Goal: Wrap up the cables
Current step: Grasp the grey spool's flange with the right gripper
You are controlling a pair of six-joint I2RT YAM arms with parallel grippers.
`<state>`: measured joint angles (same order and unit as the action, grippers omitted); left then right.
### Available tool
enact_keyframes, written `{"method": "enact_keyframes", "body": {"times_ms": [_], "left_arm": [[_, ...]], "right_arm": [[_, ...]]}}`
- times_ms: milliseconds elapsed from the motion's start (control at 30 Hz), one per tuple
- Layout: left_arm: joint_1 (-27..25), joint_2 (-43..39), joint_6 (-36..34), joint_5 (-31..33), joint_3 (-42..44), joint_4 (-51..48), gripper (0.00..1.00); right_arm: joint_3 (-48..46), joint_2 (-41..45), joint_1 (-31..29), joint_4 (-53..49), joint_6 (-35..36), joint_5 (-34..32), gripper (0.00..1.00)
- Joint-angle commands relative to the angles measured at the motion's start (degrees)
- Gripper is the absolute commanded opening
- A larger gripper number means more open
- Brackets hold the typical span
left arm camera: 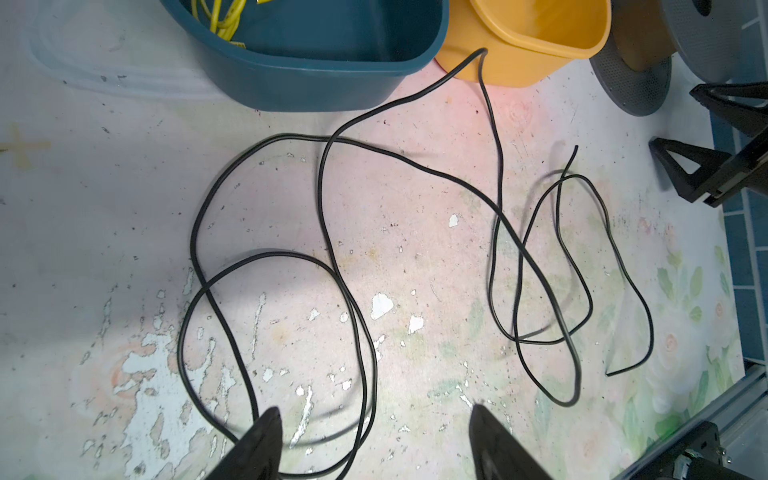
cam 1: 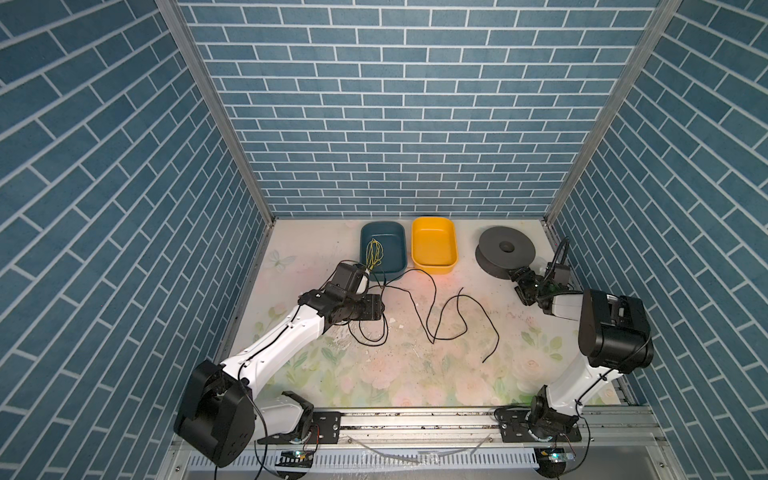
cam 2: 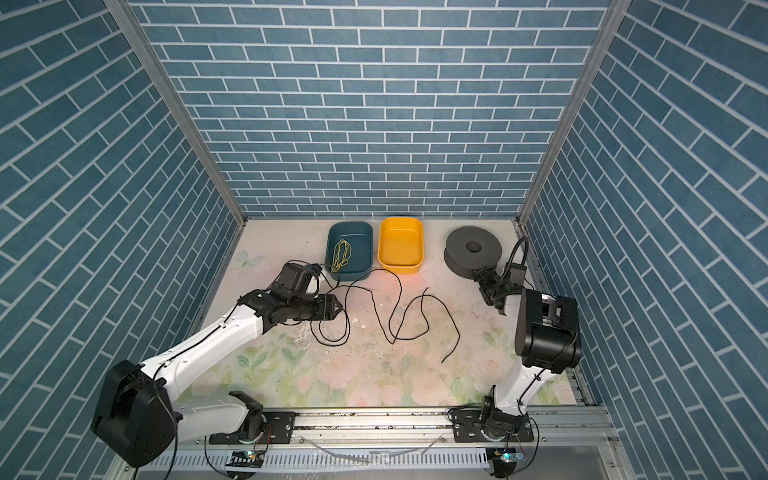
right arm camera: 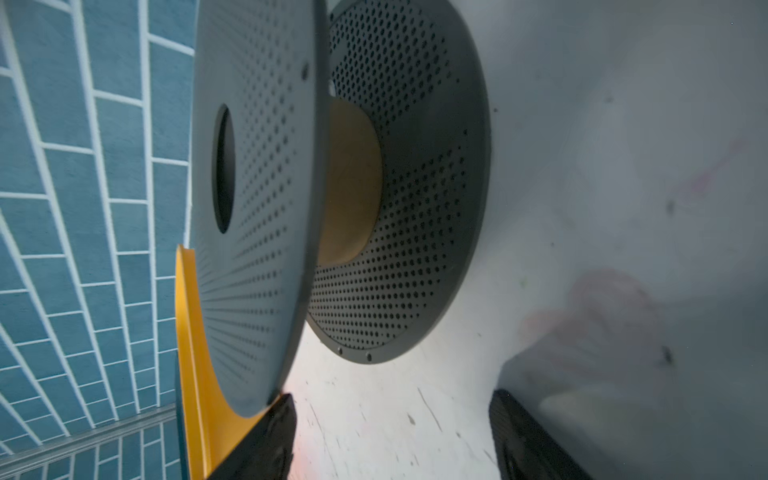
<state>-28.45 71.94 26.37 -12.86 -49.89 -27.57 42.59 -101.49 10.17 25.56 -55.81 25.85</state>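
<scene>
1. Overall, the desk [cam 1: 374,374] carries every item. Only the cable lies across its middle, which leaves both arms working room.
2. The grey spool [cam 1: 505,249] lies flat on one flange at the far right, within the right arm's reach. Its core shows bare in the right wrist view, so no winding is judged done yet.
3. The yellow bin [cam 1: 434,245] and the teal bin [cam 1: 395,249] stand side by side at the back, out of the working zone.
4. The right fingers [right arm camera: 270,436] stand wide apart at the spool's edge, one just beside the upper flange rim, and hold nothing. Judged purpose: to steady or turn the spool.
5. The left fingers [left arm camera: 262,440] stand wide apart over the leftmost loops and clamp nothing. Whether one touches the cable cannot be told. Judged purpose: pick-up.
6. The cable [left arm camera: 319,195] lies in loose, crossing loops from beneath the left fingers to a free end nearer the right arm. One bend reaches the foot of the yellow bin.
7. The yellow strands [cam 1: 374,253] lie inside the teal bin, set apart from the work.
</scene>
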Motion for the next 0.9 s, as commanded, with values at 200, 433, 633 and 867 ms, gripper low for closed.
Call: {"method": "enact_keyframes", "body": {"times_ms": [200,433,633,867], "left_arm": [[-0.2,0.5,0.4,-0.2,0.3,-0.2,0.71],[-0.2,1.8,0.1,-1.0,-1.3,-0.9,0.71],[-0.2,1.1,0.2,-1.6,-1.3,-0.6,0.71],[-0.3,1.2,0.6,-1.4,-0.2,0.1,0.71]], "right_arm": [[-5.2,7.2,0.5,4.1,-6.1,2.2,0.71],[-3.6,7.7,1.7,5.1,-8.0,5.4,0.68],[1.1,0.3,2.3,12.8,-11.5,7.0,0.66],[7.5,-8.1,2.4,19.3,-14.1,7.2,0.65]]}}
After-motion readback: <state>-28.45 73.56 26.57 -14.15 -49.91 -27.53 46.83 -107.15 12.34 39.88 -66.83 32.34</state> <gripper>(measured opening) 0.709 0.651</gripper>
